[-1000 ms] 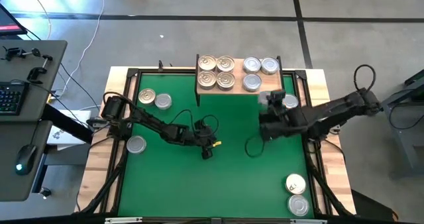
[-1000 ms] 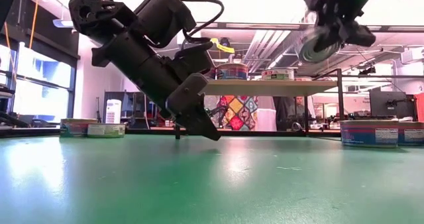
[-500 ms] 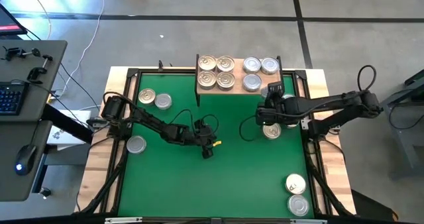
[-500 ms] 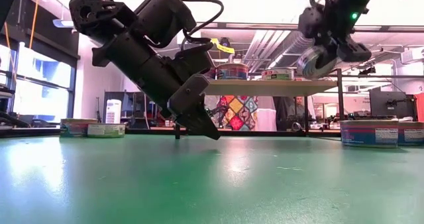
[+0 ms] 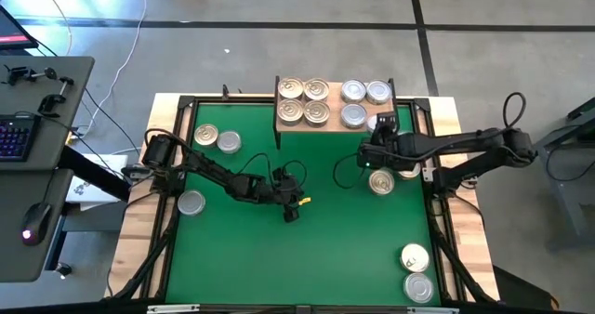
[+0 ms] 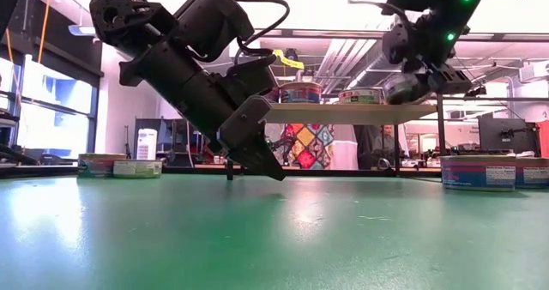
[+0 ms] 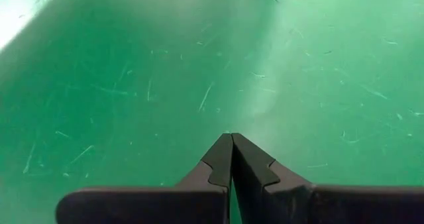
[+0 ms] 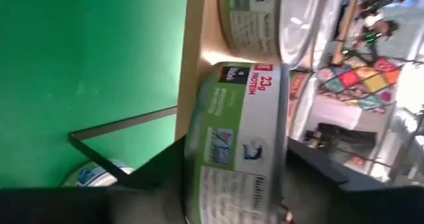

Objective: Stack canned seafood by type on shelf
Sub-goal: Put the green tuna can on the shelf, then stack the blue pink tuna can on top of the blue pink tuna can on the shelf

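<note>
Right gripper [image 8: 235, 184] grips a green-labelled tin [image 8: 237, 141] between its fingers, at the wooden shelf's [image 5: 330, 124] front right edge, beside three silver-lidded tins [image 5: 353, 115] there. Four golden-lidded tins [image 5: 303, 101] fill the shelf's left half. Left gripper [image 7: 232, 163] is closed and empty over the green mat [image 5: 307, 249].

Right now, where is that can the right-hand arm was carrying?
The green-labelled can sits between the right gripper's fingers at the shelf's right front corner, beside the silver-lidded cans, above a loose can on the green mat.

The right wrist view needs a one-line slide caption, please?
Right gripper brings a green-labelled can to the shelf beside other cans.
</note>
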Tool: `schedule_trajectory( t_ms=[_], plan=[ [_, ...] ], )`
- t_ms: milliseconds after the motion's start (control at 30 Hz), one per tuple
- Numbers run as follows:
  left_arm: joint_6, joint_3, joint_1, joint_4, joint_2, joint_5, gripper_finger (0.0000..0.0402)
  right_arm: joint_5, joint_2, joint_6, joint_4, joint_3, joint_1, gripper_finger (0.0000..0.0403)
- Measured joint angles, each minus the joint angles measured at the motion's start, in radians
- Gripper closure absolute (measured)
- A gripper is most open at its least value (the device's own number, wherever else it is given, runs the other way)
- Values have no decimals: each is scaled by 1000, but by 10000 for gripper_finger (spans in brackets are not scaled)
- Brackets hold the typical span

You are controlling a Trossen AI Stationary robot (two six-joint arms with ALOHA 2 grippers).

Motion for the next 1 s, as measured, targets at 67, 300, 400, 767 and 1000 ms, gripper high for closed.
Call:
schedule_trajectory(
  t_ms=[67,300,400,767,1000],
  plan=[
    [0,0,0,0,0,0,401,-25,0,0,0,0,-18,180],
    [0,0,0,0,0,0,401,-84,-9,-11,11,21,-45,154],
    [0,0,0,0,0,0,401,-94,-31,-31,16,43,-56,153],
    [-1,1,0,0,0,0,401,-92,-156,58,45,74,-86,151],
    [-1,1,0,1,0,0,401,-113,-186,159,79,74,-88,151]
  ],
)
